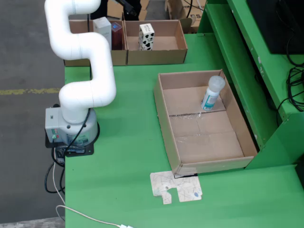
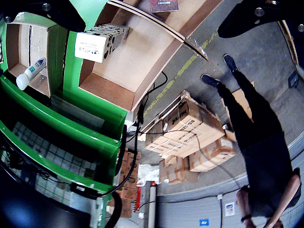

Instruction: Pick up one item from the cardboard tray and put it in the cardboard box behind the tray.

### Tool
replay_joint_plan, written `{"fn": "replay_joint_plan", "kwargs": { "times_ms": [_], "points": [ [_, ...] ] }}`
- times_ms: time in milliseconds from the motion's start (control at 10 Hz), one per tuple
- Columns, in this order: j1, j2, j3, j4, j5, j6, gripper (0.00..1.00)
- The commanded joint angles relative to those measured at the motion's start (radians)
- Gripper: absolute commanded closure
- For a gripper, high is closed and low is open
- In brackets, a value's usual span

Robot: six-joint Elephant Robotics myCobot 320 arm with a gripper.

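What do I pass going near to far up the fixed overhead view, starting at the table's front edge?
Flat cardboard cutout → cardboard tray → white bottle in the tray's far end → black-and-white patterned carton in the box behind.

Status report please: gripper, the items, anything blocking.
Gripper in view, wide open. White bottle alone in tray. Spotted carton standing in rear box. No obstruction visible.
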Motion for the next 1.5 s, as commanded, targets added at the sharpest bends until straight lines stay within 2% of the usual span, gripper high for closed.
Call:
{"fn": "replay_joint_plan", "kwargs": {
  "times_ms": [0,100,200,300,500,600,700,1100,1400],
  "points": [
    [0.173,-0.010,0.024,0.140,-0.233,-0.091,0.00],
    [0.173,-0.010,0.024,0.140,-0.233,-0.091,0.00],
    [0.180,0.084,0.024,-0.082,-0.063,0.128,0.00],
    [0.180,0.084,0.024,-0.082,-0.063,0.128,0.00],
    [0.179,0.214,0.024,-0.358,0.194,0.413,0.00],
    [0.179,0.214,0.025,-0.358,0.194,0.412,0.00],
    [0.182,0.250,0.024,-0.438,0.250,0.483,0.00],
    [0.181,0.257,0.024,-0.453,0.259,0.496,0.00],
    [0.179,0.326,0.024,-0.614,0.371,0.620,0.00]
  ]
}}
